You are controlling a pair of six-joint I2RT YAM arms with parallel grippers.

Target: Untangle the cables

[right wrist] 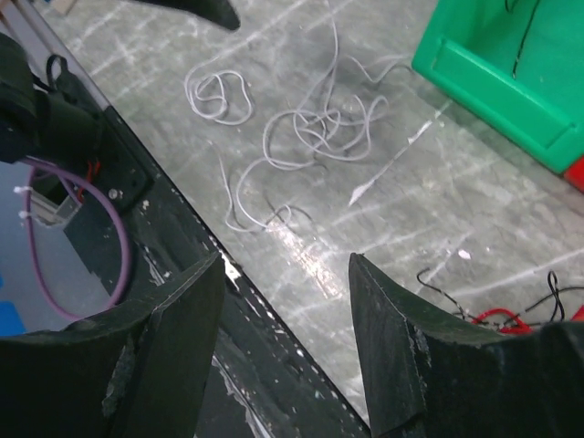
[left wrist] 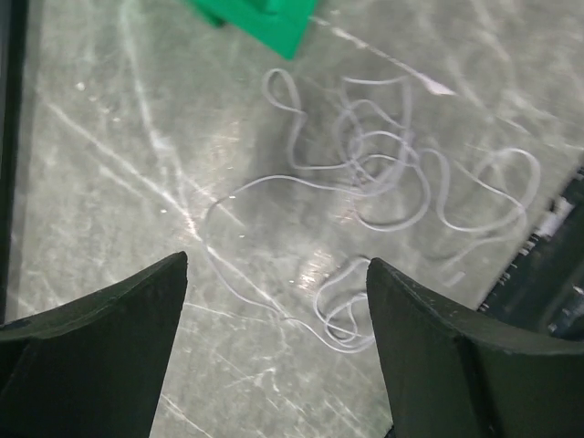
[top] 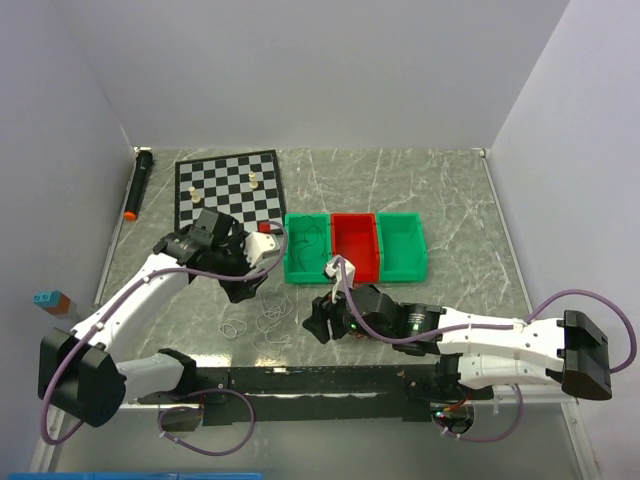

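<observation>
Beyond the cables, three bins

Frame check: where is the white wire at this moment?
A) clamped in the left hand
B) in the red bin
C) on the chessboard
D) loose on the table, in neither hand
D: the white wire lies in loops on the table, and the left hand and right hand are both open and empty.

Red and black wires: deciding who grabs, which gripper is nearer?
Right. The right gripper hovers beside the red and black wires; the left gripper is over the white cable.
</observation>
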